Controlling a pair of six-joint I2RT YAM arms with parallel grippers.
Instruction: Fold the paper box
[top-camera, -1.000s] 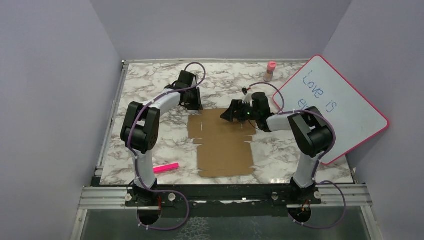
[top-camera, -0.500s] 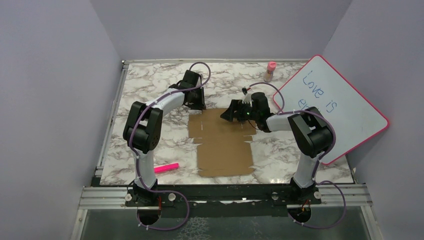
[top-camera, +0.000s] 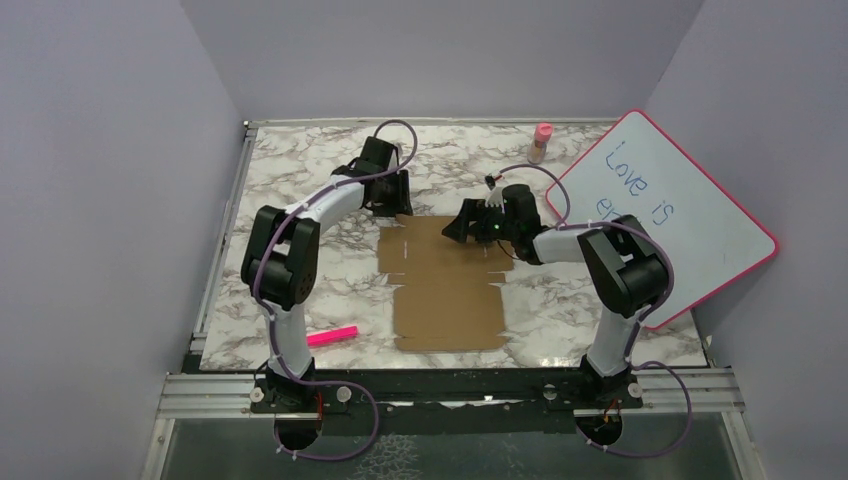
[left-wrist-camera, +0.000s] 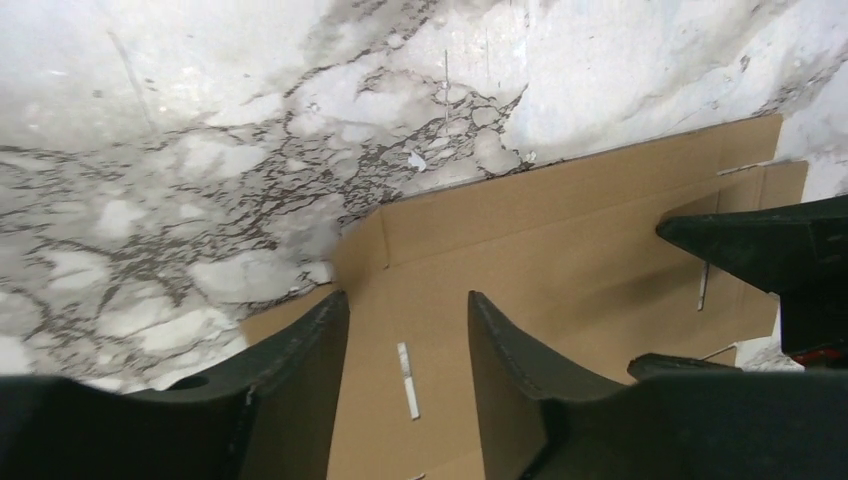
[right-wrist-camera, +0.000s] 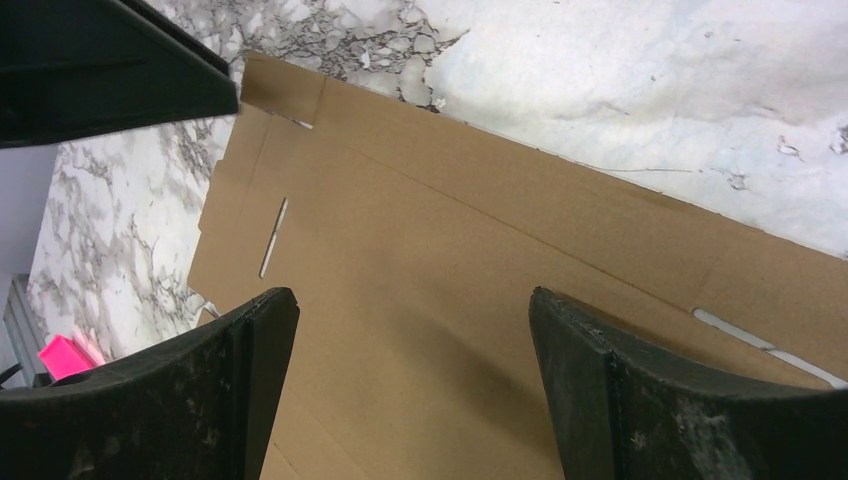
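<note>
Marbled white-grey worktop (top-camera: 290, 160), lilac walls (top-camera: 440, 60). Flat brown cardboard paper box (top-camera: 450, 290) lies mid-worktop; left claw (left-wrist-camera: 408, 300) and right claw (right-wrist-camera: 412, 300) gape over its far end, empty. Pink-framed whiteboard (top-camera: 700, 240) reads "Love is".

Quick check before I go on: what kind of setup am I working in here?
Most likely a lab test cell, not a home: plain lavender walls box in a marble-patterned tabletop, with an aluminium rail along its near edge and a flat paper box as the workpiece.
</note>
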